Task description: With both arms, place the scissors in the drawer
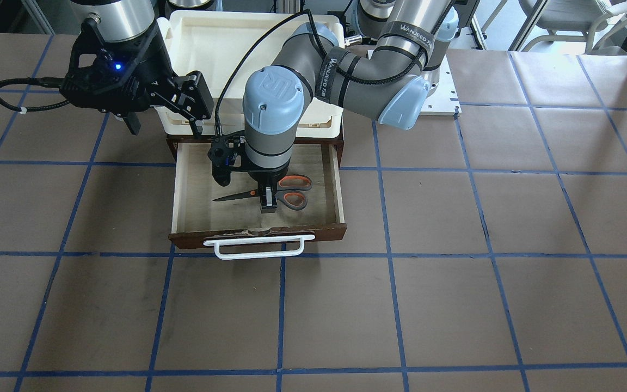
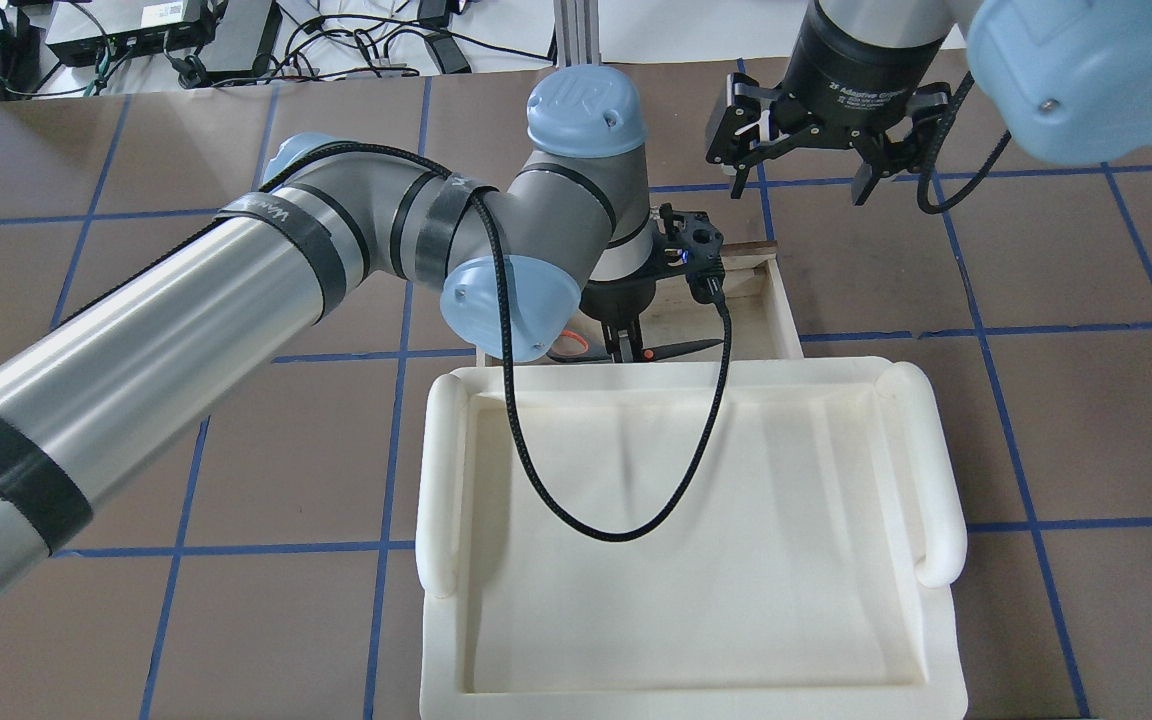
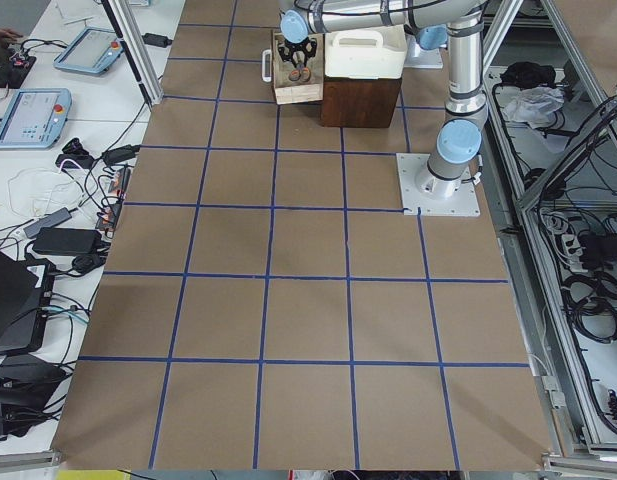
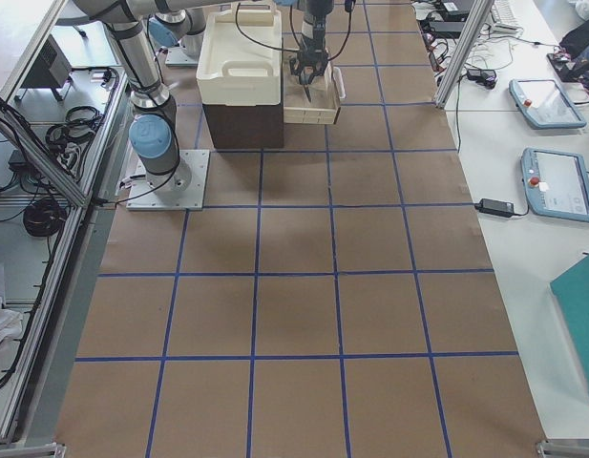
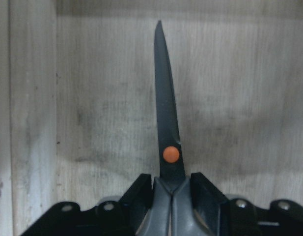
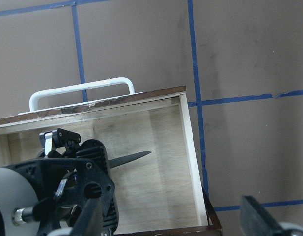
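The drawer (image 1: 337, 188) stands pulled open, white bar handle (image 1: 259, 246) toward the front. The scissors (image 1: 292, 191) lie low inside it, blades pointing to the view's left. My left gripper (image 1: 268, 202) reaches straight down into the drawer and is shut on the scissors near the pivot. The left wrist view shows the fingers (image 5: 205, 189) clamped on the scissors (image 5: 167, 128) over the plywood floor. My right gripper (image 1: 164, 117) is open and empty, hovering beside the drawer's back corner; in the overhead view my right gripper (image 2: 798, 180) is beyond the drawer (image 2: 784, 310).
A cream-white plastic tray (image 2: 441, 480) sits on top of the dark brown cabinet behind the drawer. The left arm's black cable (image 2: 576, 520) hangs over the tray. Brown table surface with blue tape lines surrounds the cabinet.
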`<state>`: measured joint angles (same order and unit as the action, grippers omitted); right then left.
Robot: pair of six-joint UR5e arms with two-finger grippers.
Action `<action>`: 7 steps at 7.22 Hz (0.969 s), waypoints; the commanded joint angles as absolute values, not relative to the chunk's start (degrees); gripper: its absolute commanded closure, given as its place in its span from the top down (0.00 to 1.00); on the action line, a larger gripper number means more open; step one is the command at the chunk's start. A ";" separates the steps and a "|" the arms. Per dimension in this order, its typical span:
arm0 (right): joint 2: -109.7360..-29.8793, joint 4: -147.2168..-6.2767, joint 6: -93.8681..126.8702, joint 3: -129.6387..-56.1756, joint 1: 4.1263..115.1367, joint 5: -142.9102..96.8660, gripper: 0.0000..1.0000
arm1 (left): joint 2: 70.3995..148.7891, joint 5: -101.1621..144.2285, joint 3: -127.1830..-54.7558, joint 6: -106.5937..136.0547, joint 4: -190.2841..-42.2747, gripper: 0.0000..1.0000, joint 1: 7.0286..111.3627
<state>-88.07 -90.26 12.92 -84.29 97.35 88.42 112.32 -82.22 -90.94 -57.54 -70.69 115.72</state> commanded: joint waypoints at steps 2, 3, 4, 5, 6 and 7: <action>-88.07 -90.26 12.92 -84.29 97.38 88.42 1.00 | 112.06 -82.09 -91.14 -57.22 -70.58 0.94 115.75; -88.07 -90.18 12.92 -84.29 97.38 88.42 1.00 | 111.19 -82.18 -91.06 -57.22 -70.66 0.99 115.66; -88.07 -90.26 12.92 -84.29 97.38 88.42 1.00 | 110.14 -82.35 -90.18 -57.83 -71.27 1.00 115.14; -88.07 -90.18 12.92 -84.29 97.38 88.42 1.00 | 109.17 -82.27 -90.00 -57.40 -71.28 1.00 114.88; -88.07 -90.26 12.92 -84.29 97.38 88.42 1.00 | 107.42 -81.92 -89.74 -57.39 -71.89 1.00 112.96; -88.07 -90.26 12.92 -84.29 97.38 88.42 1.00 | 104.97 -79.48 -88.87 -57.39 -74.77 1.00 110.68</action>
<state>-88.07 -90.24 12.92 -84.29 97.38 88.42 107.49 -81.39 -89.64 -57.42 -72.42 113.01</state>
